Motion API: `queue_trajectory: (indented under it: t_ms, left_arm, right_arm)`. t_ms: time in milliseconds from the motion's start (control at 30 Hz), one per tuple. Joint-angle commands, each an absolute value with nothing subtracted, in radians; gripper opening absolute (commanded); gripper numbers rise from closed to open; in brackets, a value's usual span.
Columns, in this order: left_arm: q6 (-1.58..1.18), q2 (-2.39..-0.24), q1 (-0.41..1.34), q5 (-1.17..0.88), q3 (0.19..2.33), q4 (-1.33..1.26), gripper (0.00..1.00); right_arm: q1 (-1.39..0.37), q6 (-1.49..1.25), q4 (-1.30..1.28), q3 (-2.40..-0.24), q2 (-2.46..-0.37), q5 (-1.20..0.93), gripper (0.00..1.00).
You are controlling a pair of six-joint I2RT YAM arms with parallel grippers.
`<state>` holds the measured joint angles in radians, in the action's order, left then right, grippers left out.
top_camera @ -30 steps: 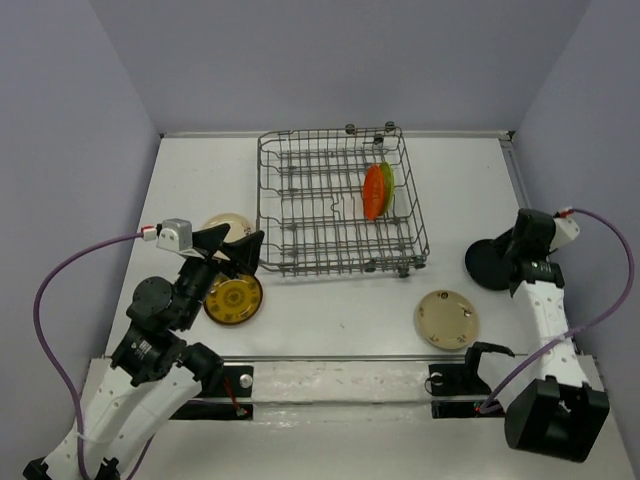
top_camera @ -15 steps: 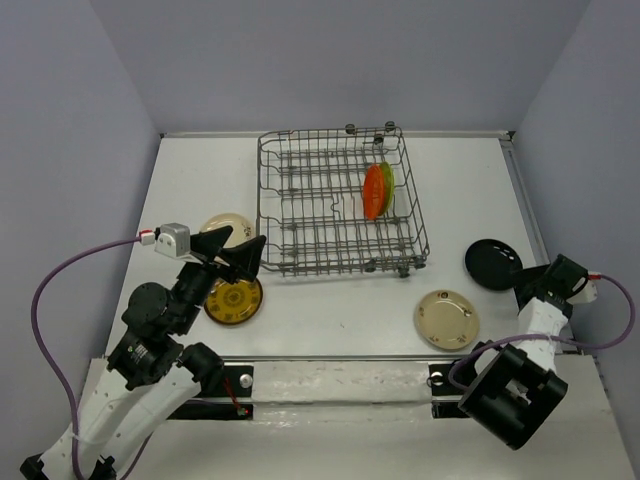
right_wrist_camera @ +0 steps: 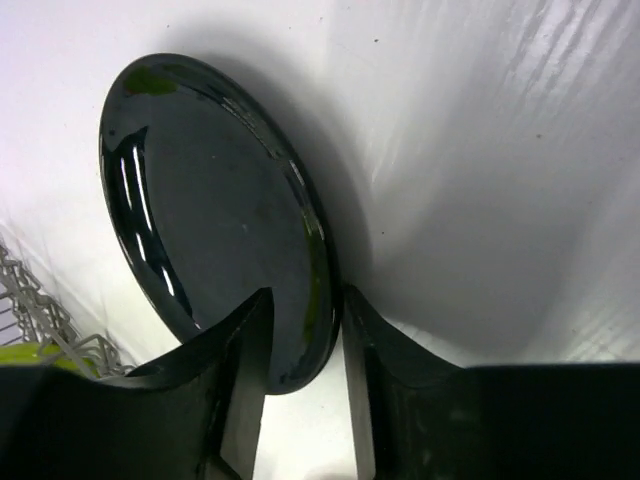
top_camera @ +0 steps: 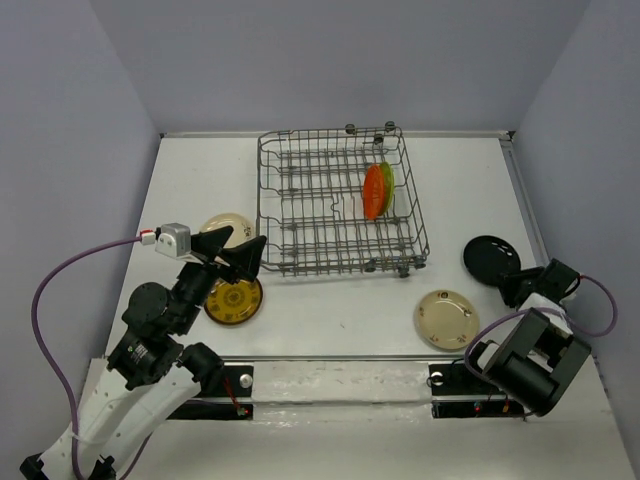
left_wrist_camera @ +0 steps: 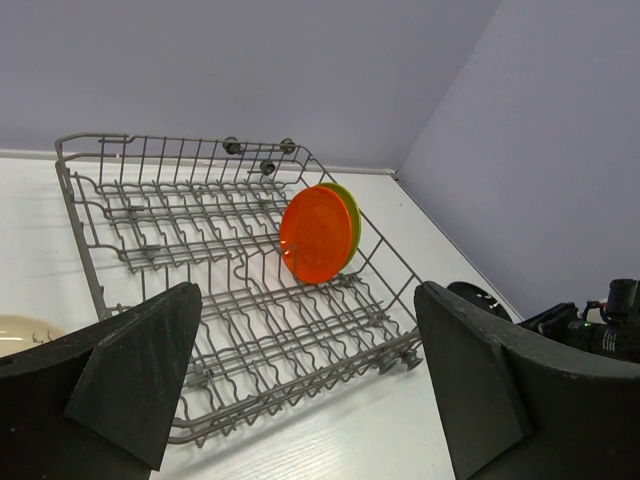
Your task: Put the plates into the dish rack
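The dark yellow plate (top_camera: 232, 301) lies flat on the table (top_camera: 340, 305), close to the left arm. The beige plate (top_camera: 447, 318) lies flat too, over on the right. Only the top view shows these two.

A bit farther back, the left gripper (top_camera: 233, 250) hangs above the table. Its fingers are spread wide and there is nothing between them. One finger hides part of the cream plate (top_camera: 226, 221). The left wrist view shows only a thin bit of that plate at its left edge.

On the right, the right gripper (top_camera: 522, 284) meets the near rim of the black plate (top_camera: 490, 256). From above you cannot see how it takes hold. The right wrist view shows it well. One of the fingers (right_wrist_camera: 235, 380) is on the shiny top and the other is under the rim, and they are closing on it. In that view the plate throws a soft grey shadow on the table.

Farthest back is the dish rack (top_camera: 264, 200), in the middle of the table. It is about square and turned a little. Its wheels show at the near and far sides.

The orange plate (top_camera: 373, 192) and the green plate (top_camera: 388, 183) stand on edge in the right part of the rack. They sit close together and lean a little. Their thin edges run from near to far, and their flat faces point left and right. The left wrist view shows the whole round face of the orange plate. The green one peeks out behind it.
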<state>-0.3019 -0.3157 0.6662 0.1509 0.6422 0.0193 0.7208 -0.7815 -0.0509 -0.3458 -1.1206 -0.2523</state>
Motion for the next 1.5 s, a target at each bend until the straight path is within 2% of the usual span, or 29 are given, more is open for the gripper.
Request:
queue_trajectory:
  t_ms: [0, 33, 67, 100, 133, 233, 367, 500, 600, 667, 800, 833, 900, 933, 1033, 1067, 1300, 1467]
  left_arm:
    - [-0.298, -0.325, 0.667, 0.158, 0.684, -0.029, 0.99]
    - [-0.296, -0.325, 0.667, 0.156, 0.684, -0.029, 0.99]
    - [-0.296, -0.331, 0.667, 0.156, 0.684, -0.029, 0.99]
    - [-0.298, -0.331, 0.666, 0.155, 0.684, -0.029, 0.99]
    - [-0.298, -0.336, 0.666, 0.155, 0.684, -0.028, 0.99]
    - [-0.296, -0.339, 0.664, 0.153, 0.684, -0.029, 0.99]
    - [-0.296, -0.348, 0.658, 0.152, 0.684, -0.029, 0.99]
    - [-0.298, -0.360, 0.650, 0.140, 0.686, -0.031, 0.99]
    - [-0.298, -0.370, 0.643, 0.137, 0.684, -0.031, 0.99]
    - [-0.296, -0.371, 0.638, 0.137, 0.684, -0.032, 0.99]
    - [-0.295, -0.379, 0.624, 0.143, 0.684, -0.031, 0.99]
    - [-0.296, -0.379, 0.620, 0.141, 0.684, -0.031, 0.99]
    - [-0.296, -0.380, 0.618, 0.144, 0.684, -0.031, 0.99]
    - [-0.293, -0.380, 0.617, 0.144, 0.684, -0.031, 0.99]
    - [-0.293, -0.383, 0.617, 0.144, 0.684, -0.031, 0.99]
    - [-0.293, -0.383, 0.615, 0.144, 0.684, -0.029, 0.99]
    - [-0.293, -0.368, 0.618, 0.147, 0.684, -0.028, 0.99]
    - [-0.295, -0.359, 0.626, 0.146, 0.684, -0.028, 0.99]
  right_arm:
    - [0.724, -0.821, 0.084, -0.301, -1.175, -0.314, 0.35]
    - [0.724, -0.825, 0.095, -0.298, -1.178, -0.313, 0.25]
    - [0.724, -0.824, 0.106, -0.295, -1.177, -0.311, 0.21]
    - [0.724, -0.824, 0.120, -0.288, -1.174, -0.310, 0.11]
    - [0.724, -0.825, 0.127, -0.285, -1.160, -0.305, 0.07]
    - [0.724, -0.830, 0.149, -0.269, -1.108, -0.308, 0.07]
    - [0.666, -0.815, 0.057, -0.299, -0.868, -0.238, 0.07]
    - [0.448, -0.740, -0.115, -0.472, -0.706, 0.039, 0.07]
    - [0.275, -0.681, -0.213, -0.666, -0.727, 0.214, 0.07]
    - [0.183, -0.651, -0.238, -0.759, -0.784, 0.283, 0.07]
    - [-0.113, -0.542, -0.310, -1.070, -0.940, 0.546, 0.07]
    - [-0.256, -0.493, -0.328, -1.131, -1.028, 0.668, 0.07]
    - [-0.394, -0.427, -0.362, -1.254, -1.130, 0.792, 0.07]
    - [-0.491, -0.399, -0.376, -1.384, -1.187, 0.846, 0.07]
    - [-0.566, -0.334, -0.521, -1.611, -1.434, 0.894, 0.07]
    - [-0.602, -0.313, -0.601, -1.755, -1.554, 0.920, 0.07]
    - [-0.701, -0.305, -0.930, -2.260, -1.945, 1.040, 0.07]
    - [-0.721, -0.333, -1.040, -2.375, -2.117, 1.046, 0.07]
